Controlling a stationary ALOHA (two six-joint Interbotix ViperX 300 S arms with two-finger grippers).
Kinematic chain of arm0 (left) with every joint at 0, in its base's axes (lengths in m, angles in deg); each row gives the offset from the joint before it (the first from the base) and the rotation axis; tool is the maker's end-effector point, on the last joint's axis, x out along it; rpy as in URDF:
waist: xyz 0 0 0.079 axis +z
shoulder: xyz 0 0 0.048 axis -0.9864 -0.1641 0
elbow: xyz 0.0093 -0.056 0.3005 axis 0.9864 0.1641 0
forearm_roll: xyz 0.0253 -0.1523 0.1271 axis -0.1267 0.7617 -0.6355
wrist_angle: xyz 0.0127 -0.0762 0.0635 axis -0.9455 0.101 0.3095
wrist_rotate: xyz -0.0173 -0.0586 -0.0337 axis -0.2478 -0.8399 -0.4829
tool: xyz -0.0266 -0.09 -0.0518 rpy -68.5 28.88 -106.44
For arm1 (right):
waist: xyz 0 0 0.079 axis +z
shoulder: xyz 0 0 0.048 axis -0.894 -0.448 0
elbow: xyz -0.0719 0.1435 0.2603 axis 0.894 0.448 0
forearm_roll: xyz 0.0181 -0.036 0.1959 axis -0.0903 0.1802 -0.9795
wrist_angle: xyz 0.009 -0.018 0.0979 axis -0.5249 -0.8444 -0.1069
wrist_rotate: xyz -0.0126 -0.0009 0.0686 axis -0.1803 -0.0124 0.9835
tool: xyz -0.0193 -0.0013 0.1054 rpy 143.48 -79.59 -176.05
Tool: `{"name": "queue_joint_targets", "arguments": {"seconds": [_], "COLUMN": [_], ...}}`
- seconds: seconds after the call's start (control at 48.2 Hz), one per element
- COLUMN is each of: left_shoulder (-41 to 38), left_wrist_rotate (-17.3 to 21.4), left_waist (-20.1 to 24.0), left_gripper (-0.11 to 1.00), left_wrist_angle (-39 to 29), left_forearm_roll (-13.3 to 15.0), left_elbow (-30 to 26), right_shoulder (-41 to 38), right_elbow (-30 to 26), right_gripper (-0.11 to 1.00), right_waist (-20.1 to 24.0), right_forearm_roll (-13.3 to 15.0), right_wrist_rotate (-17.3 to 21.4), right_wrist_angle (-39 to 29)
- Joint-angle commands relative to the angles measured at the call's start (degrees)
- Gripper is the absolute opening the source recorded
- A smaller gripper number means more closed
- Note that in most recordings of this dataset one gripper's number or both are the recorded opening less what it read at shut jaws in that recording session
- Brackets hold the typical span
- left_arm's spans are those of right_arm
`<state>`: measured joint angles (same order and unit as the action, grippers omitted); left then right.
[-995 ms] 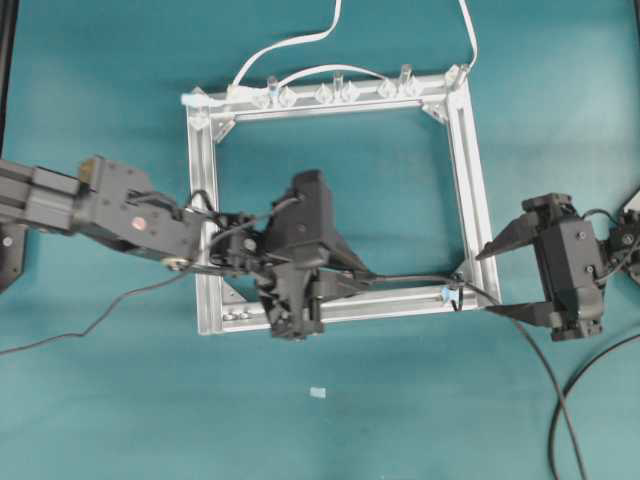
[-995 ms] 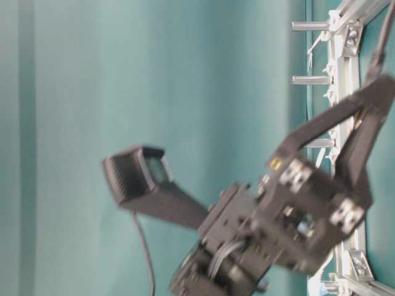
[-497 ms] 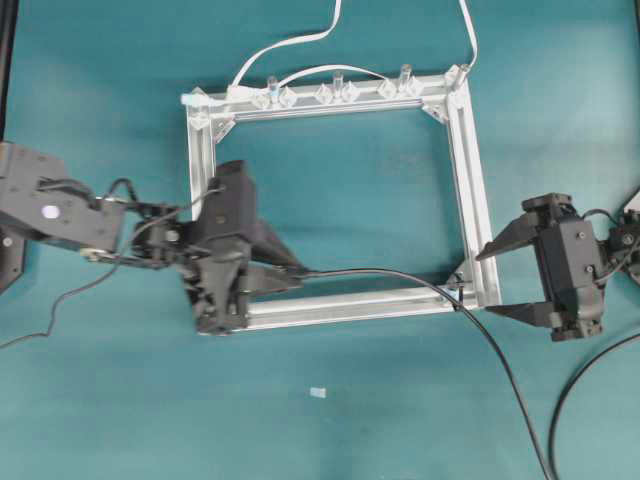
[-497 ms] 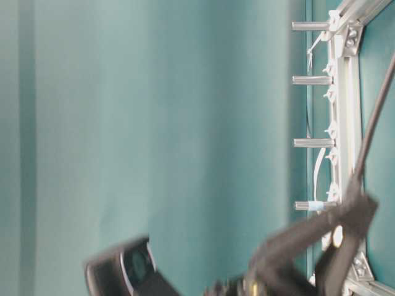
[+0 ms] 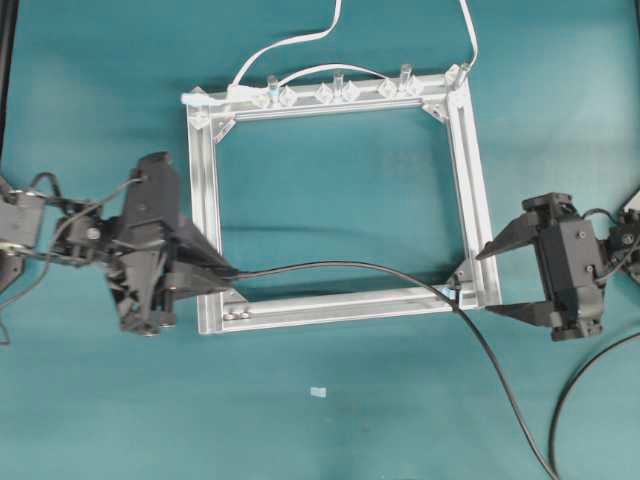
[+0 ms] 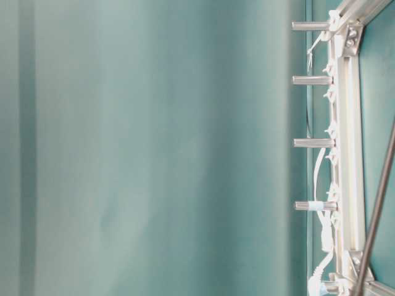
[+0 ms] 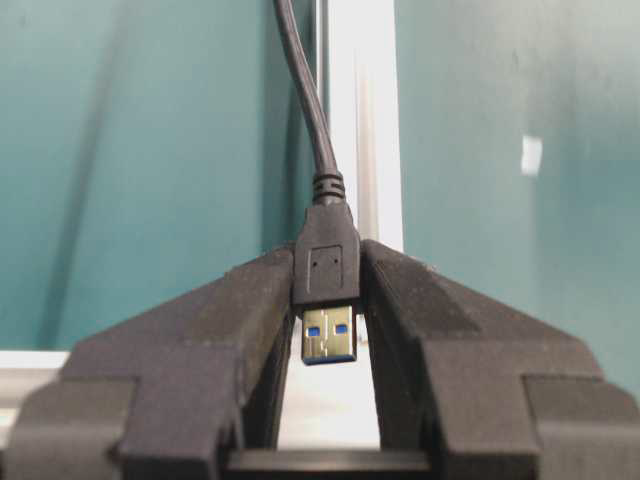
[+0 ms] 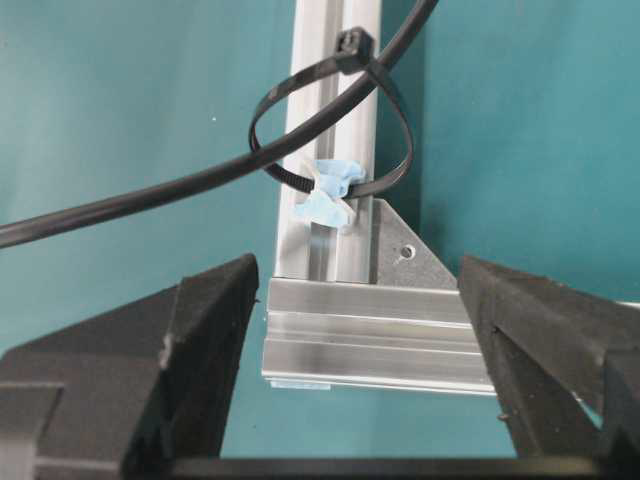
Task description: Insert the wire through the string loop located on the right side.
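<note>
change: left gripper, pinching the wire by its plug, has pulled back left past the frame | wire runs through string loop at right corner | right gripper spread, idle | insertion looks done

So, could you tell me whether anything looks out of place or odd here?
Nothing looks damaged or spilled. The wire runs through the string loop at the aluminium frame corner, and the left hand grips its USB plug. The right hand hangs open nearby.
</note>
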<state>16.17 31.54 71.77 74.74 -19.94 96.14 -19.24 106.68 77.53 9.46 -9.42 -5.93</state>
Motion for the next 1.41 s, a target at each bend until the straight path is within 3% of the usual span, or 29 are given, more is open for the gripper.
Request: {"name": "queue_joint_targets", "arguments": {"seconds": [0.0, 0.187, 0.518, 1.078, 1.119, 1.264, 1.389], "left_shoulder": [2.99, 6.24, 5.36, 3.08, 3.08, 3.08, 3.34], "left_wrist_rotate": [-0.44, -1.14, -8.09, -8.44, -8.44, -8.35, -8.35], "left_waist": [-0.35, -1.05, -3.34, -3.60, -3.60, -3.60, -3.60], "left_gripper": [0.21, 0.21, 0.21, 0.22, 0.28, 0.70, 0.61], "left_wrist_angle": [-1.41, -6.42, -10.11, -16.26, -16.44, -16.52, -16.52], "left_forearm_roll": [-0.09, 0.09, 0.09, 0.00, -0.09, -0.09, -0.18], "left_elbow": [0.88, 4.13, 6.50, 2.90, 2.90, 2.90, 2.99], "right_shoulder": [0.09, 0.09, 0.09, 0.09, 0.09, 0.09, 0.09], "right_elbow": [-0.44, -0.53, -0.53, -0.70, -0.70, -0.62, -0.62], "right_gripper": [0.88, 0.88, 0.88, 0.88, 0.88, 0.88, 0.88], "right_waist": [0.09, 0.09, 0.09, 0.09, 0.09, 0.09, 0.09], "right_forearm_roll": [0.18, 0.18, 0.18, 0.18, 0.18, 0.18, 0.18], "right_wrist_rotate": [-0.09, -0.09, -0.09, -0.09, -0.09, -0.09, -0.09], "right_wrist_angle": [0.53, 0.53, 1.05, 2.20, 2.37, 2.37, 2.37]}}
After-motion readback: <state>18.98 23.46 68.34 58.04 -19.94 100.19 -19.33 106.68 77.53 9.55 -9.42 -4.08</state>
